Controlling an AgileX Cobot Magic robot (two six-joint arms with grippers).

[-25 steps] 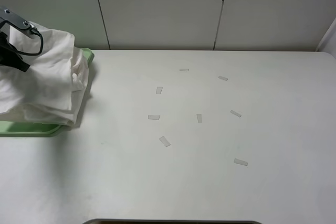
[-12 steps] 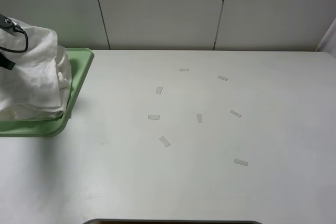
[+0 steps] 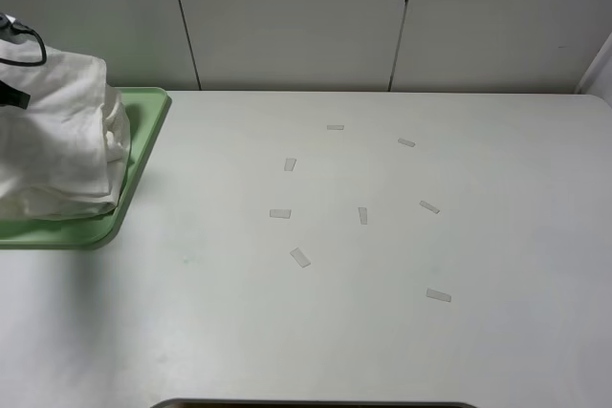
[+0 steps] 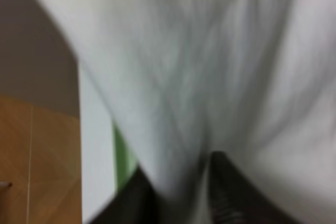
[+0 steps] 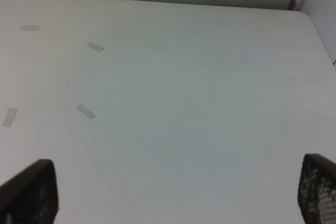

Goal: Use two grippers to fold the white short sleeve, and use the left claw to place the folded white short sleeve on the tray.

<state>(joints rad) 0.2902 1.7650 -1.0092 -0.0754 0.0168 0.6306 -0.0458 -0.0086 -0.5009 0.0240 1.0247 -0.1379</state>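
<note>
White table, folded white short sleeve on tray.

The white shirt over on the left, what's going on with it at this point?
The left gripper has the folded white short sleeve pinched between its fingers, and the bundle sits bunched on the pale green tray at the table's left edge. Whether the grip has begun to loosen can't be told. The right gripper hangs open over bare table, touching nothing, with only small tape strips scattered around. The placing looks nearly done; release is what's left.
</note>
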